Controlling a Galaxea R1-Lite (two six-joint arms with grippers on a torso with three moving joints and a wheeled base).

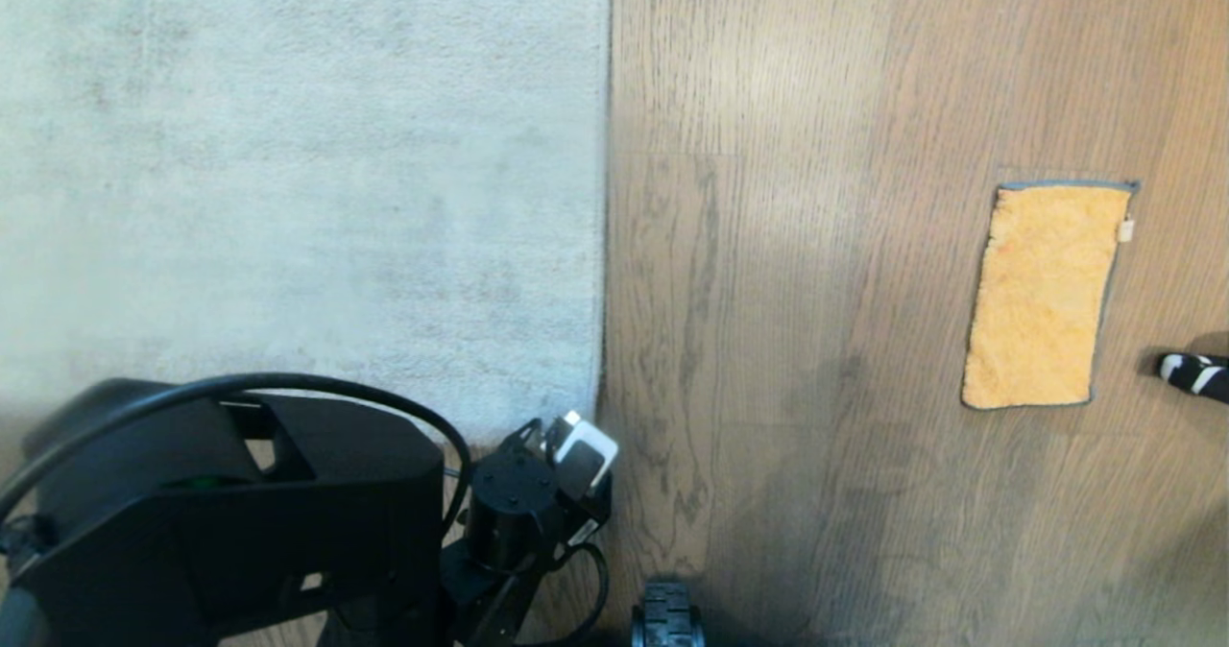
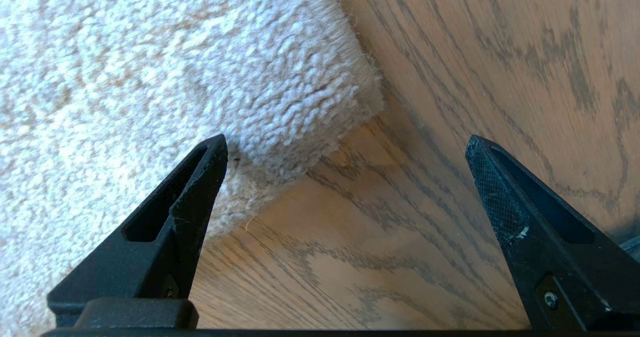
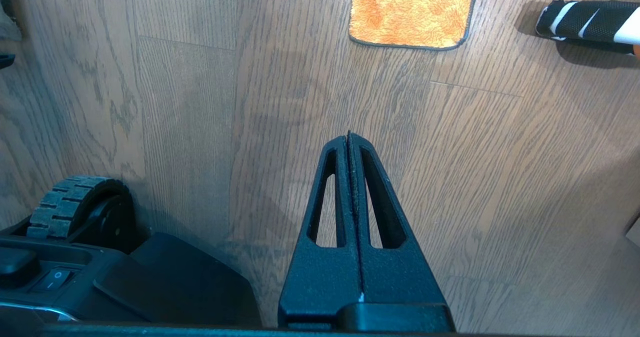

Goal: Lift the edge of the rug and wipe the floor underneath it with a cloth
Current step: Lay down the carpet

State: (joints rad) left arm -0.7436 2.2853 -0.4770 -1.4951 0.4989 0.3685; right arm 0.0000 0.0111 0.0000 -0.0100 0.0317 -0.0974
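The pale rug edge (image 1: 605, 244) runs straight down the brown plank floor (image 1: 768, 340) and ends in a square corner (image 2: 350, 97) that lies flat. My left arm (image 1: 538, 493) reaches down at that corner. In the left wrist view the left gripper (image 2: 347, 144) is open wide, with one fingertip (image 2: 212, 157) over the rug by its border and the other over bare floor; the rug's corner is between them. The orange cloth (image 1: 1042, 297) lies flat on the floor far to the right, untouched. My right gripper (image 3: 348, 137) hangs shut and empty above bare floor, short of the cloth (image 3: 412, 12).
A black object with white stripes (image 1: 1195, 373) lies on the floor just right of the cloth. My base's ridged wheel (image 1: 667, 618) and black housing (image 3: 150, 277) sit at the near edge. Bare planks stretch between rug and cloth.
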